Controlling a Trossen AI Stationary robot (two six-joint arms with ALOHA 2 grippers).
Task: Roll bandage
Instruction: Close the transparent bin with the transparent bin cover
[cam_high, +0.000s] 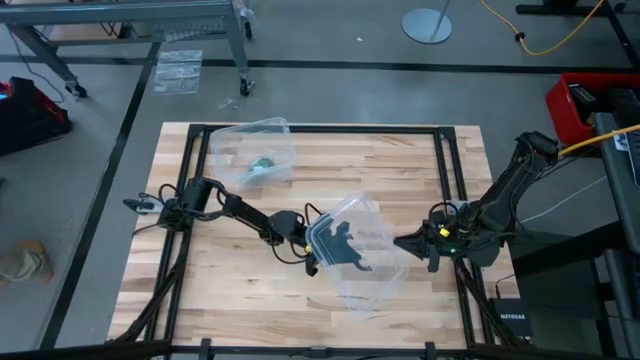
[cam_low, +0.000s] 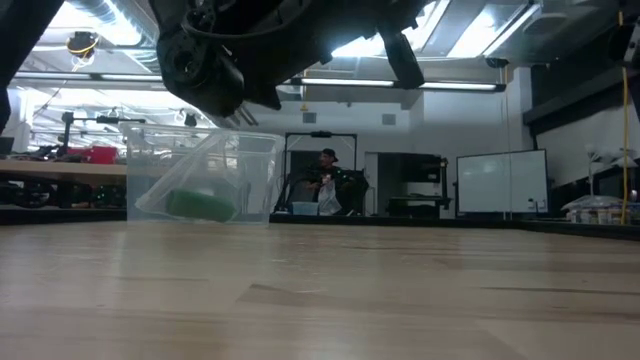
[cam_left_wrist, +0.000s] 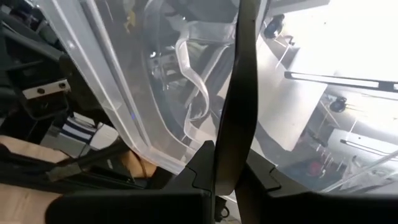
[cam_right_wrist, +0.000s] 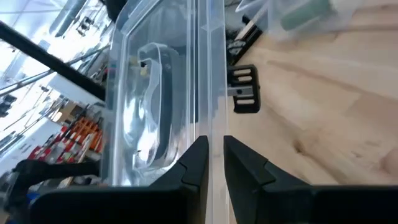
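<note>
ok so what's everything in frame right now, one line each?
bright green cloth bandage: one, green, inside the far clear plastic tub
far clear plastic tub: one, clear, on the table's far left part
held clear plastic tub: one, clear, tilted at table centre, pinched in the left gripper
light wooden table: one, pale wood with black frame
red case: one, red, off the table, far right
person: one, in the room behind the table
left gripper: shut on the held tub's left edge
right gripper: part open at its right rim
</note>
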